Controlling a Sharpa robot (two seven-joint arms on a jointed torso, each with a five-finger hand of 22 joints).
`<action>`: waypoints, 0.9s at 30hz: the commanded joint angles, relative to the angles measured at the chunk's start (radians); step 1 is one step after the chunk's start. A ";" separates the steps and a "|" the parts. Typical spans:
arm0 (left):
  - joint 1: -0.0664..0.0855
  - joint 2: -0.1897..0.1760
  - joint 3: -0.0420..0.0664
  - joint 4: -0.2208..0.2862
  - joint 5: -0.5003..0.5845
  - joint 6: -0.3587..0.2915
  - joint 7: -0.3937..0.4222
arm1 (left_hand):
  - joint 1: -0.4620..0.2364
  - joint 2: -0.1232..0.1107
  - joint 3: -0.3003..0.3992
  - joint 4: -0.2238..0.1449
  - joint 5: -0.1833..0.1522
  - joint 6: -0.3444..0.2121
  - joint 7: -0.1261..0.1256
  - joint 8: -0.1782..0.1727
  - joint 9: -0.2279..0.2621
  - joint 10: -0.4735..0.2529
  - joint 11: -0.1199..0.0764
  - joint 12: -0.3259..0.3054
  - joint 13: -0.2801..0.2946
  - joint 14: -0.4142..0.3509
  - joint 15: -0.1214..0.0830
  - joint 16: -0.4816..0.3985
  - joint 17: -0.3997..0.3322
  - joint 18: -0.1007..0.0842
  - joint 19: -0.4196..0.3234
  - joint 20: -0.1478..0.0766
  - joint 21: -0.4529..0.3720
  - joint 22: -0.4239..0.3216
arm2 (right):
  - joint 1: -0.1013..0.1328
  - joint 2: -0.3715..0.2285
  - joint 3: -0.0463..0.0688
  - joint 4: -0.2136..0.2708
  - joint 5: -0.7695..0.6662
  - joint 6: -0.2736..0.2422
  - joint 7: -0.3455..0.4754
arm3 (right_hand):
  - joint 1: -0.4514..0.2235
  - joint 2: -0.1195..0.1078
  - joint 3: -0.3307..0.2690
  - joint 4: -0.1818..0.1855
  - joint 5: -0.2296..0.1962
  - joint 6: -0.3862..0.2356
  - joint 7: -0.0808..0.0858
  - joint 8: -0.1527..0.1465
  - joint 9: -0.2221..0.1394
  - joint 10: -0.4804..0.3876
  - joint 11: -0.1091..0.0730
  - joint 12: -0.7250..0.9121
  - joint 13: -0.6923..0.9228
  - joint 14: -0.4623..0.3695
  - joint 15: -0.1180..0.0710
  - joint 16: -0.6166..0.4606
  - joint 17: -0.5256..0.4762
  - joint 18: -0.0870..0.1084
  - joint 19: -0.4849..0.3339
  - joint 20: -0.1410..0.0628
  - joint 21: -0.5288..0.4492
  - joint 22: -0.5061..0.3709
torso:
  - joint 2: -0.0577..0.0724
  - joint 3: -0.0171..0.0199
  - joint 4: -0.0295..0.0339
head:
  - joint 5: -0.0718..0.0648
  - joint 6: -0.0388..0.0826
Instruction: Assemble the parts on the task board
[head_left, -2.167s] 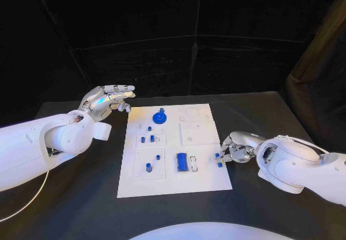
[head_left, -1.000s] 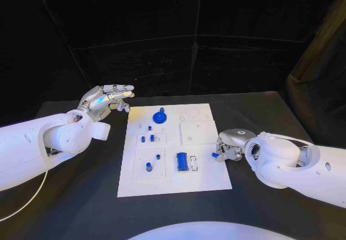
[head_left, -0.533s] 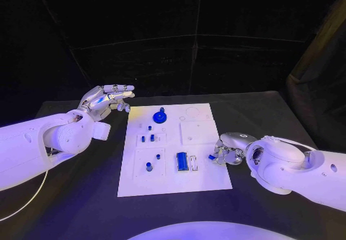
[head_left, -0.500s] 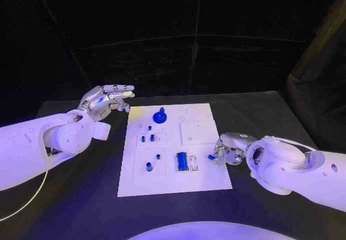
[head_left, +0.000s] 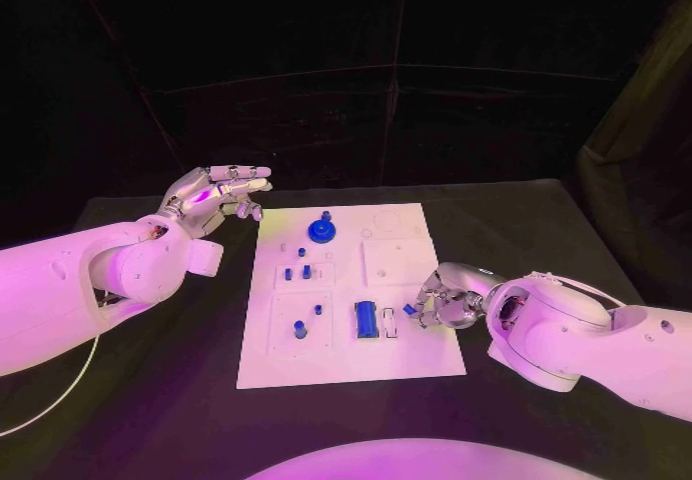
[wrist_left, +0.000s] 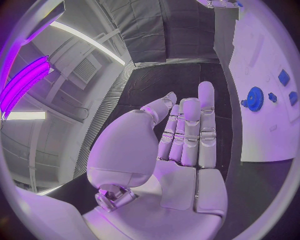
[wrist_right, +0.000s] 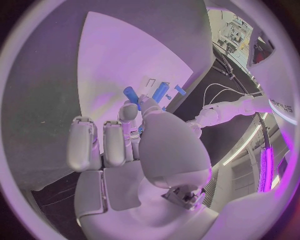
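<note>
The white task board (head_left: 411, 360) lies in the middle of the table. On it stand a blue gear (head_left: 322, 233), a long blue block (head_left: 365, 320) and several small blue pegs (head_left: 296, 273). My right hand (head_left: 450, 303) hangs over the board's right edge and pinches a small blue cylinder (head_left: 410, 311) just right of the block. In the right wrist view the thumb and a finger of that hand (wrist_right: 140, 145) pinch the cylinder (wrist_right: 131, 95) above the board (wrist_right: 119, 55). My left hand (head_left: 216, 195) is raised off the board's far left corner, fingers spread and holding nothing; the left wrist view shows that hand (wrist_left: 181, 145) beside the gear (wrist_left: 255, 98).
Black table (head_left: 159, 400) surrounds the board on all sides. A black curtain hangs behind the table. A white cable (head_left: 51, 405) trails under my left arm near the table's left front.
My right hand has carried the small blue cylinder a little to the left, further over the board toward the long blue block. The left hand has stayed in place.
</note>
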 joint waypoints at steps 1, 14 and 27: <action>0.002 -0.001 0.001 0.003 -0.002 0.012 0.003 | -0.002 0.010 -0.006 -0.003 -0.002 -0.006 0.001 0.003 0.001 -0.009 0.000 0.008 0.001 -0.010 0.001 0.001 -0.002 0.013 -0.003 0.001 -0.006 -0.001 | 0.001 0.015 0.000 -0.006 0.093 -0.023 0.006 | -0.016 -0.017 0.011 0.010 0.043 0.012 0.000 -0.008 0.001 0.009 0.000 0.006 0.003 0.054 -0.006 0.006 0.002 -0.014 0.004 0.000 0.006 0.047 | 0.000 0.0002 -0.0003 | 0.002 -0.001; 0.002 -0.004 0.001 0.006 -0.002 0.012 0.003 | -0.002 0.010 -0.006 -0.003 -0.002 -0.006 0.001 0.003 0.001 -0.009 0.000 0.008 0.001 -0.010 0.001 0.001 -0.002 0.013 -0.003 0.001 -0.006 -0.001 | 0.001 0.075 0.000 -0.031 0.148 -0.010 -0.031 | -0.060 -0.035 0.023 0.038 0.074 0.029 -0.002 -0.011 0.005 0.022 -0.002 0.022 0.019 0.055 -0.007 0.012 0.011 -0.015 0.005 0.000 0.008 0.051 | -0.001 -0.0001 -0.0001 | 0.006 -0.004; 0.002 -0.006 0.001 0.008 -0.002 0.014 0.001 | -0.002 0.010 -0.006 -0.003 -0.002 -0.006 0.001 0.003 0.001 -0.009 0.000 0.008 0.001 -0.010 0.001 0.001 -0.002 0.013 -0.003 0.001 -0.006 -0.001 | 0.001 0.105 0.000 -0.050 0.156 0.023 -0.049 | -0.113 -0.038 0.021 0.071 0.076 0.039 -0.003 -0.017 0.009 0.028 -0.002 0.021 0.023 0.055 -0.007 0.014 0.014 -0.015 0.006 0.000 0.008 0.052 | 0.000 0.0008 -0.0007 | 0.009 -0.005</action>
